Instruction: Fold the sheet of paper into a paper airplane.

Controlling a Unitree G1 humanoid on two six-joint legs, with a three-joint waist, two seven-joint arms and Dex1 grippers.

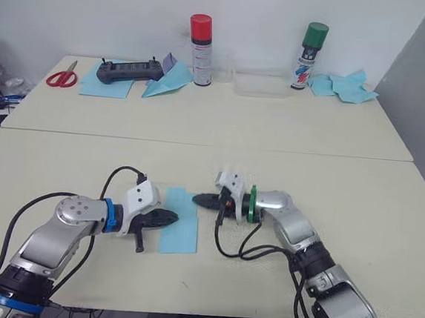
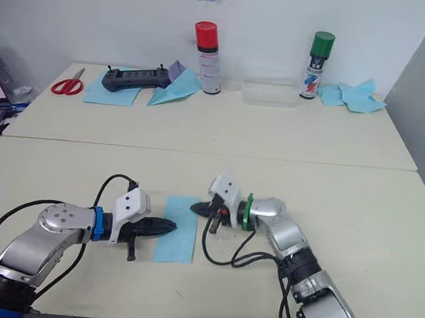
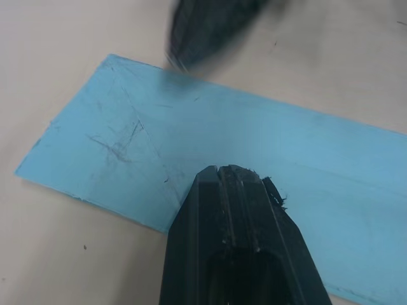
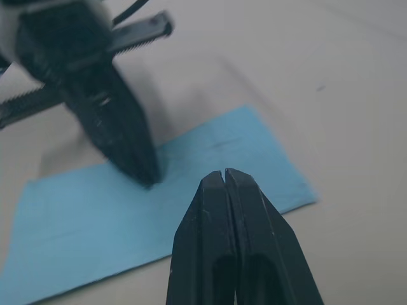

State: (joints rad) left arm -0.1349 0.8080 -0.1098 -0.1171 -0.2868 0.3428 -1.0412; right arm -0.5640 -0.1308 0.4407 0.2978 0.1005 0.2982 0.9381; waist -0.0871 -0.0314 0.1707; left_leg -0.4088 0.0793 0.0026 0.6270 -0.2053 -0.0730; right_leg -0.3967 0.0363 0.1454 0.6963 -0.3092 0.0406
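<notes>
**Both closed claws bearing on a folded blue sheet at the lower centre of the head views**

The left gripper [image 1: 169, 217], its two black fingers pressed together and grasping nothing, rests its tip on the left half of the sheet of paper [image 1: 179, 230], a thin light-blue strip folded to a narrow rectangle and lying flat on the cream table [image 1: 289, 136]. The right gripper [image 1: 200, 199], likewise closed on nothing, reaches in from the opposite side and points at the strip's upper right edge; contact there cannot be confirmed. This opposed placement suggests that one tip pins the strip while the other runs along it to sharpen a crease, a closed claw serving as a blunt pressing tool. Faint diagonal crease lines cross one end of the strip in the left wrist view, so the folding appears to be at an early stage.

In the upper centre of the frame stands a clear shallow plastic tray [image 1: 262, 84], seemingly without contents, between a red-capped spray can [image 1: 200, 50] and a green-capped spray can [image 1: 309, 55]. At upper right lies a crumpled pile of light-blue paper [image 1: 347, 87]; at upper left, a finished blue paper plane [image 1: 167, 81], a black handheld controller [image 1: 131, 71] and red-handled scissors [image 1: 62, 77].
</notes>
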